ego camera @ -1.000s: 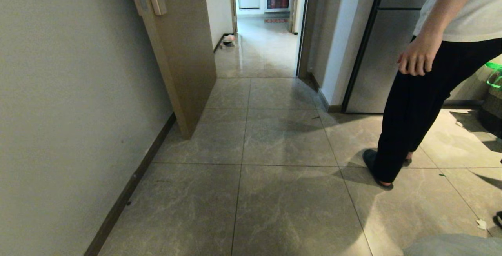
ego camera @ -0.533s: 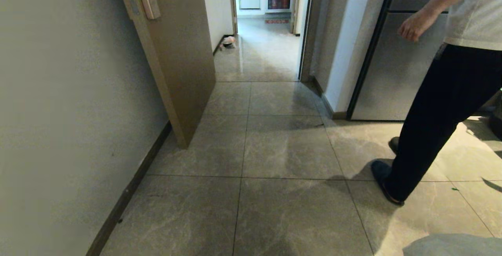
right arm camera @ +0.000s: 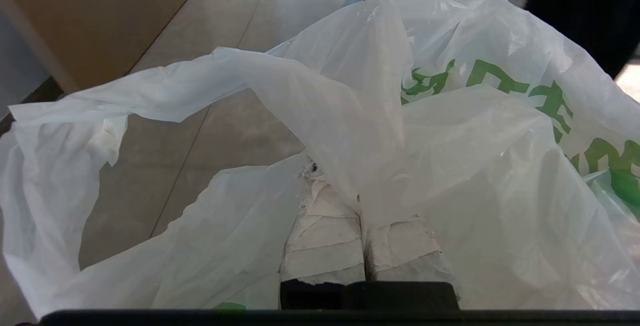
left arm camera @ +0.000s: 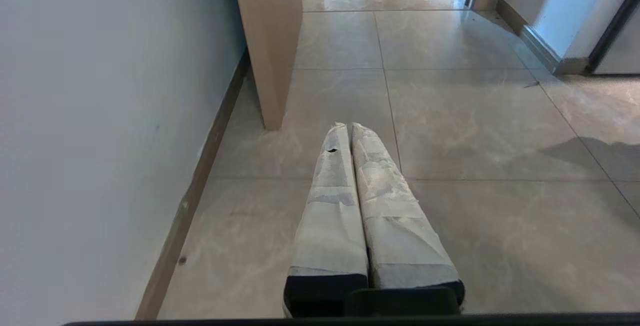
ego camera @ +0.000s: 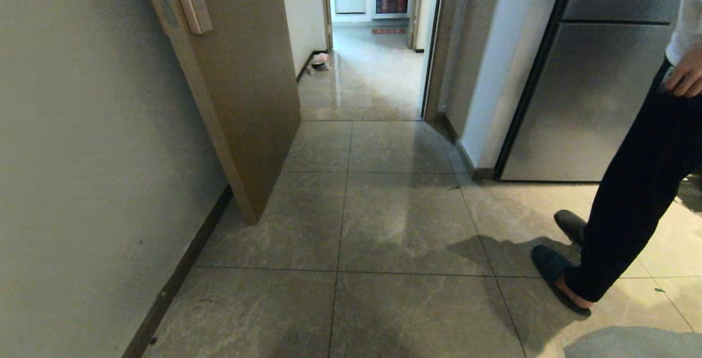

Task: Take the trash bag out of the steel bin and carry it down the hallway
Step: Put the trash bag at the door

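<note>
The trash bag (right arm camera: 465,131), thin white plastic with green print, spreads across the right wrist view. My right gripper (right arm camera: 345,186) is shut on a bunched fold of it, and the plastic hides one taped fingertip. A pale edge of the bag (ego camera: 630,344) shows at the bottom right of the head view. My left gripper (left arm camera: 348,127) is shut on nothing, its taped fingers pressed together above the floor. The hallway (ego camera: 395,215) of grey marble-look tiles runs ahead through a doorway. The steel bin is out of view.
A tan door (ego camera: 247,100) stands open on the left beside the wall and its dark baseboard (ego camera: 186,270). A person (ego camera: 630,226) in dark trousers stands at the right before a steel fridge (ego camera: 592,100). A small object (ego camera: 319,62) lies far down the corridor.
The whole head view has shifted: the door and doorway are nearer, so the camera has moved forward. The person has stepped toward the right edge and lowered the arm.
</note>
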{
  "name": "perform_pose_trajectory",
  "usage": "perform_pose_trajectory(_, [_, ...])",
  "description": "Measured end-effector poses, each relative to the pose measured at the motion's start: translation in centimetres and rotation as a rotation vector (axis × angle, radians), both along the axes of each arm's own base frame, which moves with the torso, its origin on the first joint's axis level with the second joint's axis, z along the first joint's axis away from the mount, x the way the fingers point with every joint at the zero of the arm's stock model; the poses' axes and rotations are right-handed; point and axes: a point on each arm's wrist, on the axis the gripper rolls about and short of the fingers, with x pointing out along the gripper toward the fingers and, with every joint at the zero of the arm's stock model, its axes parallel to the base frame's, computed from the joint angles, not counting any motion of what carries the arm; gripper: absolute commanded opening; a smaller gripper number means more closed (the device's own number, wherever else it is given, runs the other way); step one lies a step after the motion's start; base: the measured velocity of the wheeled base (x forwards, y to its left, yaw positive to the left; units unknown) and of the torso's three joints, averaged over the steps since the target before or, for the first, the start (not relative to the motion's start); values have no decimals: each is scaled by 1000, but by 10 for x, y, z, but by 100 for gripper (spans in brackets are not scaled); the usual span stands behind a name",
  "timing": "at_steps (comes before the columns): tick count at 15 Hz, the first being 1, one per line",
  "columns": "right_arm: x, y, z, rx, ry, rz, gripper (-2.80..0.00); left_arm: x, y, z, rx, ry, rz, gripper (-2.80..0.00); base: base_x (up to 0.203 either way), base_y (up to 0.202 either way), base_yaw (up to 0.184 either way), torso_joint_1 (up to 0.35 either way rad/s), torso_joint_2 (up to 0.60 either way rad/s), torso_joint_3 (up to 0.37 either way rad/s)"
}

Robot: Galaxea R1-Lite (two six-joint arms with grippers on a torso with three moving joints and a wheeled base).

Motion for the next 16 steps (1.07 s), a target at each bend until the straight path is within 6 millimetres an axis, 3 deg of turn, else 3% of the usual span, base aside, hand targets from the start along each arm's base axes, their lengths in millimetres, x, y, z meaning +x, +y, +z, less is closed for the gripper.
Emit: perform_pose_trajectory(16, [0, 0, 0, 0, 0, 0, -280, 0, 0, 0, -5, 1, 0, -280, 193, 0, 0, 3, 2, 3])
